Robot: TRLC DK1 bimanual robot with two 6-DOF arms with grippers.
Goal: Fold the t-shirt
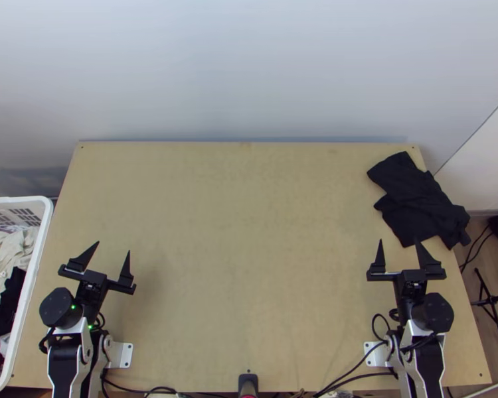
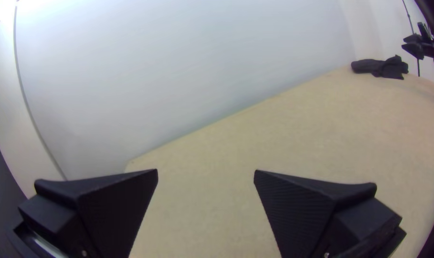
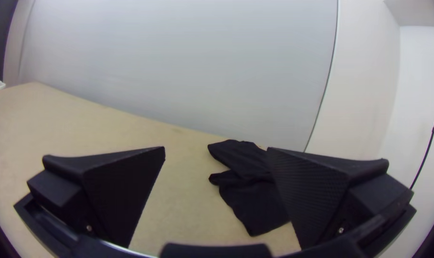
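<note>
The jaws of the right gripper (image 1: 399,241) stand wide apart, with bare space between the two fingers. The t-shirt (image 1: 418,202) lies just past their tips, toward the far right corner of the table (image 1: 242,232). In the top view, the tip of the right-hand finger overlaps the shirt's near edge; whether they touch, I cannot tell. In the right wrist view, one finger hides part of the cloth. The shirt is black and lies in an uneven, rumpled heap, with some of it reaching past the table's right edge.

The jaws of the left gripper (image 1: 113,248) are spread too, with nothing between them, above the table's near left part; the shirt is well apart from them, across the table. Beside the table's left edge stands a white basket (image 1: 47,219) of clothes.
</note>
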